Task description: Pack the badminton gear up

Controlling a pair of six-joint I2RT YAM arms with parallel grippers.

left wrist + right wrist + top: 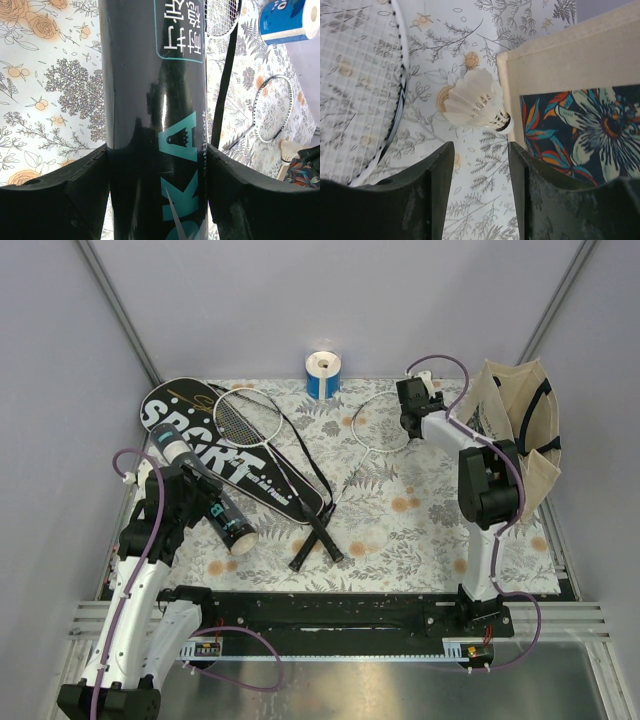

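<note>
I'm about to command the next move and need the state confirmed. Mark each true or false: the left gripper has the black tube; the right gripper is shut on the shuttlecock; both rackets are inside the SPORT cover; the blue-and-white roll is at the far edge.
1. The left gripper has the black tube between its fingers. True.
2. The right gripper is shut on the shuttlecock. False: the right gripper is open, and the shuttlecock lies on the table ahead of its fingertips, beside the bag.
3. Both rackets are inside the SPORT cover. False: one racket lies on top of the SPORT cover, the other racket on the table.
4. The blue-and-white roll stands at the table's far edge. True.
</note>
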